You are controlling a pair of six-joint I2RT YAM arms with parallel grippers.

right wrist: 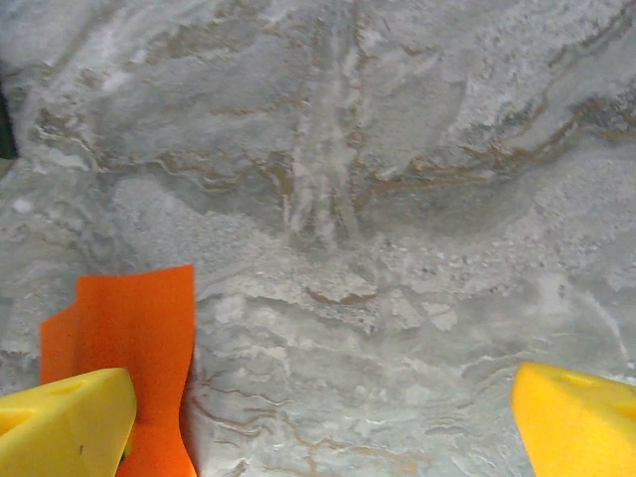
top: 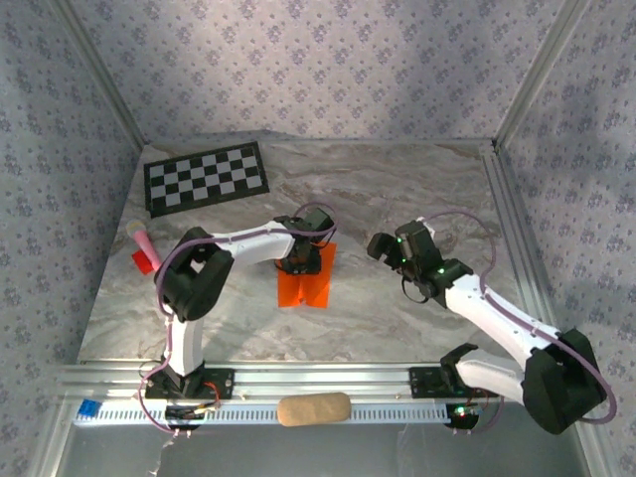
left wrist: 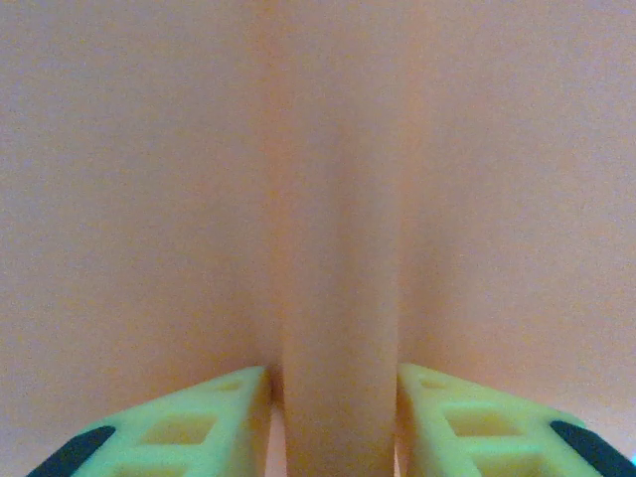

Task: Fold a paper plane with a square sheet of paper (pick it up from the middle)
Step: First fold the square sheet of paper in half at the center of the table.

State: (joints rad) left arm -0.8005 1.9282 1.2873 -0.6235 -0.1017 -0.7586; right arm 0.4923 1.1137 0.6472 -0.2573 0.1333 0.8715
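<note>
The square sheet of paper (top: 304, 289), bright orange and creased, lies near the middle of the marble table. My left gripper (top: 298, 260) points down onto its far part. In the left wrist view the paper (left wrist: 338, 199) rises in a ridge between the two yellow-green fingers (left wrist: 224, 412), which stand on either side of it; the left gripper (left wrist: 335, 397) is still closing on that ridge. My right gripper (top: 383, 246) hovers to the right of the paper, open and holding nothing. In the right wrist view the gripper (right wrist: 323, 427) spans bare marble, with the paper's edge (right wrist: 134, 318) beside its left finger (right wrist: 65, 422).
A black-and-white checkerboard sheet (top: 207, 177) lies at the back left. A small red and pink object (top: 145, 250) sits at the left edge. A tan oblong (top: 314, 408) rests on the front rail between the arm bases. Patterned walls enclose the table.
</note>
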